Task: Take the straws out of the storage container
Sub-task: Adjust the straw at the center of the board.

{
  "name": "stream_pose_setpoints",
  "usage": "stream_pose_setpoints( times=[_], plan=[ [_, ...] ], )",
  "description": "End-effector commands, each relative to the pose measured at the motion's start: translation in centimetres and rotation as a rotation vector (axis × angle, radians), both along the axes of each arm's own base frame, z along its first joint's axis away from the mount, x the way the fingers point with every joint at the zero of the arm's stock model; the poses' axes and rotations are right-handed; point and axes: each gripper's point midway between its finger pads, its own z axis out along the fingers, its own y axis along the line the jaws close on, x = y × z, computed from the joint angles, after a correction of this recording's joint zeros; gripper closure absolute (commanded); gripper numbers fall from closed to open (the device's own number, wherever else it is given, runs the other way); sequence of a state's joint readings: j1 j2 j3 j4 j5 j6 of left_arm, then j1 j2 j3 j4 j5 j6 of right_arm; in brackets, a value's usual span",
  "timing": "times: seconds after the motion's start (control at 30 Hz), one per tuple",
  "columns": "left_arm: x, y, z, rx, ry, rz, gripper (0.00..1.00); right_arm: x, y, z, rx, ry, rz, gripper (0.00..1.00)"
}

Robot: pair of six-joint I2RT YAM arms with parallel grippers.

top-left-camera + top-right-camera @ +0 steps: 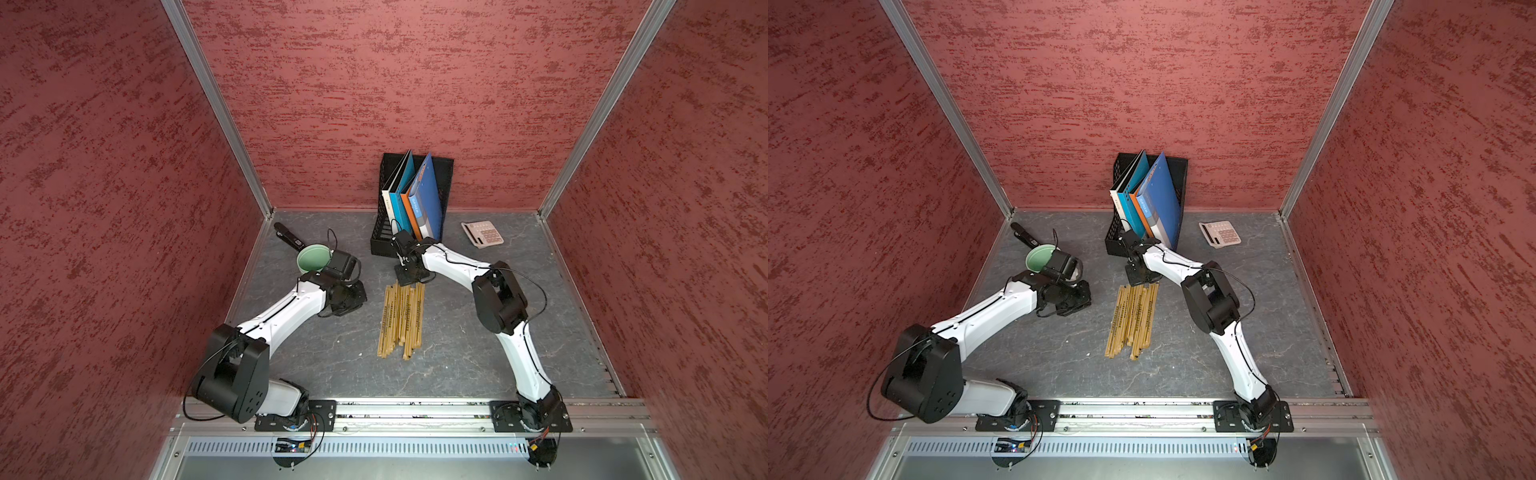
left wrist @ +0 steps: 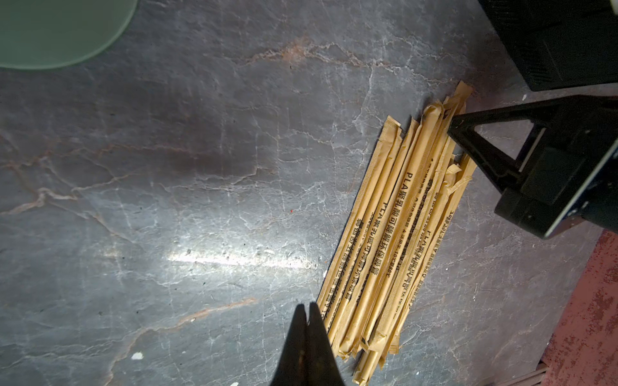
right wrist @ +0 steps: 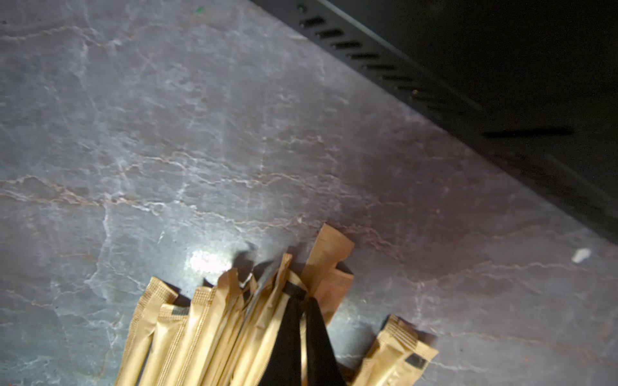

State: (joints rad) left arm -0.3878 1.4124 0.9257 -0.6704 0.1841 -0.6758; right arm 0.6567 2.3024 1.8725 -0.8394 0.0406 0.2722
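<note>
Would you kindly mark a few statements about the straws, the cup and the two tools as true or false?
1. The straws lie bundled on the table. True.
2. The mint cup holds several straws. False: no straws show inside it.
3. The right tool is wide open. False: it is shut, at the straws' far ends.
4. The left tool is shut. True.
</note>
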Motion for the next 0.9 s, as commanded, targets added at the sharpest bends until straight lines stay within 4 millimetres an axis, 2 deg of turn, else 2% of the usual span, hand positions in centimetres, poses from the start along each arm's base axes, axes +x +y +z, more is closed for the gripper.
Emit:
stream_pose_setpoints(
  times=[0.0, 0.3, 0.4, 0.53, 0.63, 0.7, 0.87],
  plan=[
    [0.0, -0.2, -0.1, -0.015, -0.008, -0.007, 1.00, -2.2, 0.4, -0.7, 0.003, 0.052, 0.027, 1.00],
    [0.0, -0.4, -0.1, -0.026, -0.012, -0.006, 1.00, -4.8, 0.4, 1.4, 0.020, 0.041, 0.010, 1.00],
    [0.0, -0.5, -0.1, -0.029, -0.013, -0.006, 1.00, -5.2, 0.1, 3.0, 0.029, 0.001, -0.012, 1.00],
    [0.1, -0.8, 0.1, -0.043, -0.019, -0.010, 1.00, -5.8, 0.2, 6.3, 0.096, -0.048, -0.039, 1.00],
    [0.2, -1.2, 0.4, -0.051, -0.023, -0.020, 1.00, -7.3, 0.8, 8.0, 0.178, -0.023, -0.029, 1.00],
    [0.2, -1.5, 0.5, -0.059, -0.024, -0.032, 1.00, -8.8, 1.1, 8.0, 0.216, 0.047, -0.023, 1.00],
    [0.0, -3.5, 0.6, -0.162, -0.023, -0.093, 1.00, -12.7, 1.2, 6.0, 0.287, 0.201, -0.017, 1.00]
  ],
)
